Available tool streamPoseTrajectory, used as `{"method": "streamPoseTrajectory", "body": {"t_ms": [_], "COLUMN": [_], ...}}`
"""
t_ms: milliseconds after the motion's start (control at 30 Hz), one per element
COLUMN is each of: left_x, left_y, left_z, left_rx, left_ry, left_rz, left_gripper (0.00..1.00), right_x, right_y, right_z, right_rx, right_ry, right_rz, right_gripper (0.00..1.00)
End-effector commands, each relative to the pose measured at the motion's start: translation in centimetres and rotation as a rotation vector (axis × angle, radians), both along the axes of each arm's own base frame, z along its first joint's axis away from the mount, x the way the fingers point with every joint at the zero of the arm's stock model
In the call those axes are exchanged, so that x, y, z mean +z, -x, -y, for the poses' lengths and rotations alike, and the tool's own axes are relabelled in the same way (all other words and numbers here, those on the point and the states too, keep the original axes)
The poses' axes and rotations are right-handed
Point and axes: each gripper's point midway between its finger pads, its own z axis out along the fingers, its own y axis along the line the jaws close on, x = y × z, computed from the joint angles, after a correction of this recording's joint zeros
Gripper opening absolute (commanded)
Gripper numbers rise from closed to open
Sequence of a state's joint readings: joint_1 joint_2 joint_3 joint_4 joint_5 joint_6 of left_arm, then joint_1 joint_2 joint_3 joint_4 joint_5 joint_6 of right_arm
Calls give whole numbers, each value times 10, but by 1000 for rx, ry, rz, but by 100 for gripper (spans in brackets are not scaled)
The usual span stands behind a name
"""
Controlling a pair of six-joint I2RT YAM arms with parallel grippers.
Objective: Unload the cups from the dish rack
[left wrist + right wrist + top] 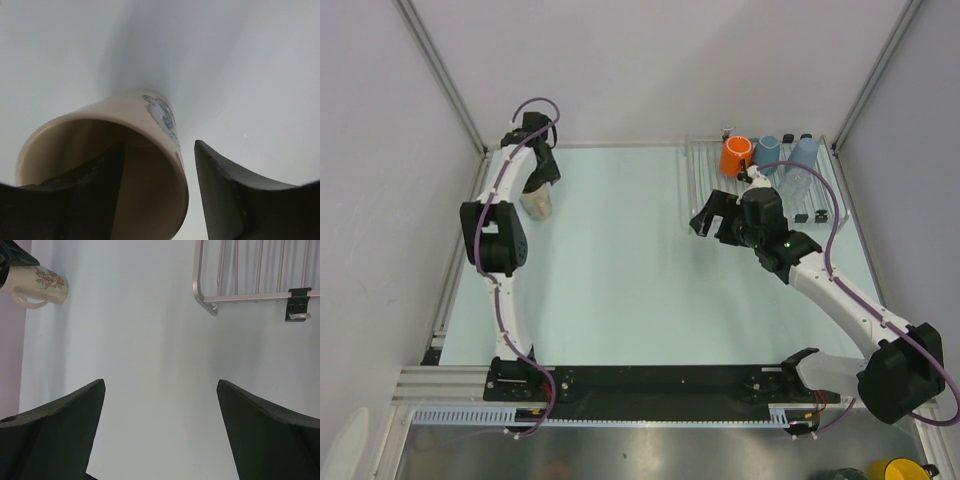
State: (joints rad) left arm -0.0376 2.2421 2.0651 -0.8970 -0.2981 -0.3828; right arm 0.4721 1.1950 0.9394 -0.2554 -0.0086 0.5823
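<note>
The beige cup (538, 204) stands on the table (620, 290) near its far-left corner, well apart from the dish rack (700, 178), mouth up towards the left gripper (542, 180) that hangs over it; a blue and brown flower print shows on its side, and the right wrist view shows a handle. In the left wrist view one finger (85, 200) reaches down inside the cup and the other (235, 200) stands outside the wall with a thin strip of table showing between them; the jaws are parted and the cup is released, not pinched.

The dish rack lies in the far-right corner of the table; along its far edge stand the orange mug (737, 156) at the left, the teal-blue mug (767, 150) just beside it, and the light-blue cup (804, 152) further right.

The right gripper (708, 218) hovers over the table by the rack's near-left corner; its fingers are spread wide with only bare table between them, grasping nothing. A yellow mug (892, 468) sits off the table, past its near-right corner.
</note>
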Motion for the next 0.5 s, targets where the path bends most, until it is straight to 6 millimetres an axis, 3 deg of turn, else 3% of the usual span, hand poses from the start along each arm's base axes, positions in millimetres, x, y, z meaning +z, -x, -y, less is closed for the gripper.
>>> {"method": "streamPoseTrajectory", "body": {"t_ms": [0, 133, 233, 267, 333, 367, 433, 467], "left_x": [103, 139, 181, 202, 220, 230, 247, 248], "left_y": [-9, -5, 3, 10, 18, 24, 41, 50], "left_z": [-11, -4, 12, 23, 37, 58, 79, 105], "left_rx": [37, 34, 6, -13, -34, -73, -118, -175], "left_ry": [-29, 3, 17, 31, 39, 53, 66, 89], "left_rz": [232, 314, 403, 448, 490, 514, 563, 572], "left_gripper": [67, 69, 69, 69, 70, 70, 71, 72], "right_x": [25, 27, 29, 25, 29, 25, 28, 26], "right_y": [-6, -6, -11, -12, -20, -20, -28, -29], "right_z": [-11, -11, 2, 7, 24, 32, 52, 61], "right_rx": [28, 18, -44, -67, -156, -185, -285, -319], "right_ry": [-43, -39, 2, 29, 84, 122, 200, 235], "right_rz": [61, 66, 82, 72, 82, 65, 79, 75], "right_gripper": [100, 100, 100, 100, 100, 100, 100, 100]}}
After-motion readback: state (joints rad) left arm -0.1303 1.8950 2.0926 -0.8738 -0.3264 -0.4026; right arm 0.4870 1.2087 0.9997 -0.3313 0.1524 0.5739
